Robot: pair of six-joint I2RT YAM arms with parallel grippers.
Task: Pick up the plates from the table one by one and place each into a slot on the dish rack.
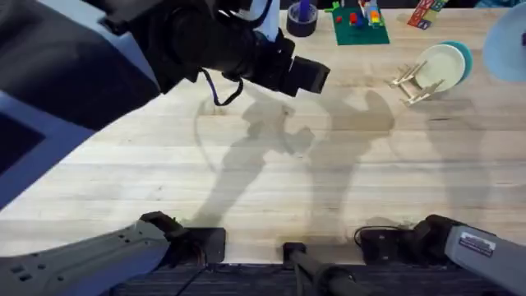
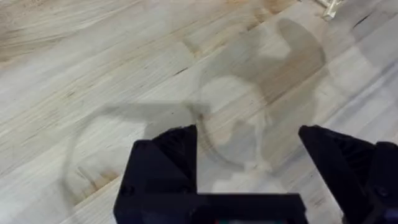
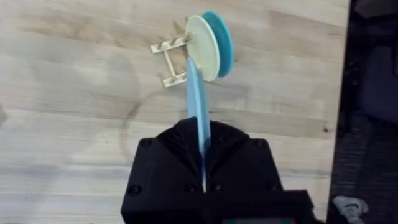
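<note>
My right gripper (image 3: 201, 132) is shut on a pale blue plate (image 3: 196, 93), held on edge above the table (image 3: 74, 124). Beyond the plate's tip stands the small wooden dish rack (image 3: 169, 62), with a cream plate (image 3: 204, 46) and a teal plate (image 3: 221, 40) upright in its slots. From overhead the rack (image 1: 413, 82) sits at the far right with the cream plate (image 1: 440, 66) and teal plate (image 1: 465, 56), and the pale blue plate (image 1: 505, 45) looms blurred at the right edge. My left gripper (image 2: 249, 155) hangs open over bare wood, holding nothing.
A green baseplate (image 1: 360, 25) with coloured blocks, a dark tape roll (image 1: 302, 20) and a coloured box (image 1: 423, 12) line the far edge. The left arm (image 1: 222, 41) rises large and dark across the upper left.
</note>
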